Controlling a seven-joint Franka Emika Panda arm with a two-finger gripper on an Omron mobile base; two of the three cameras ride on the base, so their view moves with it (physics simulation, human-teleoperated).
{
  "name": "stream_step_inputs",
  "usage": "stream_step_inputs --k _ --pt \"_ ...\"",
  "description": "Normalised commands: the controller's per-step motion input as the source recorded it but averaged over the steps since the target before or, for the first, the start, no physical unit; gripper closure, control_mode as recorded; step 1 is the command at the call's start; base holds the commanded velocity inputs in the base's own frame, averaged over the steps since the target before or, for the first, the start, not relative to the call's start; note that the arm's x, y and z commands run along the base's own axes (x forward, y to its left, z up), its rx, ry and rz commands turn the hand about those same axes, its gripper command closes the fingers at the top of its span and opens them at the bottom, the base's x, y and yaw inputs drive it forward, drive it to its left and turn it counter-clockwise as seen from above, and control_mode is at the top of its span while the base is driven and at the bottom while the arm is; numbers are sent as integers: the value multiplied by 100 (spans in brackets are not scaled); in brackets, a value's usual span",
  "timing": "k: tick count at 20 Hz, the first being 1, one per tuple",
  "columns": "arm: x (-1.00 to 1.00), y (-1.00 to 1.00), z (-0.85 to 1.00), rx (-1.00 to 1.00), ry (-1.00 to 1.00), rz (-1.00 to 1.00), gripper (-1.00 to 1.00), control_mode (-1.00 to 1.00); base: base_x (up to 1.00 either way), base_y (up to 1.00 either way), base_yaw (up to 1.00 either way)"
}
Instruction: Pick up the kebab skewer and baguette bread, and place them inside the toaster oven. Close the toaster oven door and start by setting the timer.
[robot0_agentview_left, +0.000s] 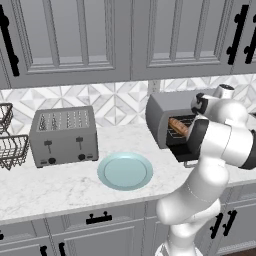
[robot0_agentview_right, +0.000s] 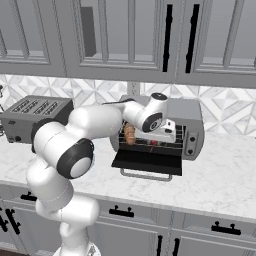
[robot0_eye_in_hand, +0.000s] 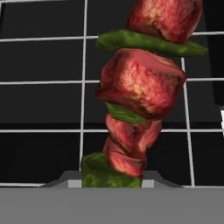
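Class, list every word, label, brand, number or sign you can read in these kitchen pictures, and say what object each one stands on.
No readable text anywhere.
Grey metal toaster oven: the knobs at its right side carry no legible marks; too small to tell.
Grey four-slot toaster: levers and dials, no legible label.
Round teal plate: plain.
Grey cabinet doors: plain, with black handles.
Red and green kebab skewer: no markings.
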Motion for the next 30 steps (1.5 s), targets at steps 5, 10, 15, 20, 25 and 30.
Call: stream_step_inputs --k 5,10,15,20,25,30 --pt "1 3 0 0 -5 4 -100 -100 0 0 0" --pt "15 18 0 0 -2 2 -100 -100 0 0 0" --pt "19 5 0 0 0 3 -100 -100 0 0 0" --pt "-1 -3 8 0 0 1 -100 -100 0 0 0" --pt "-57 -12 5 -1 -1 0 -100 -100 0 0 0" --pt "-63 -10 1 0 0 0 -100 -100 0 0 0"
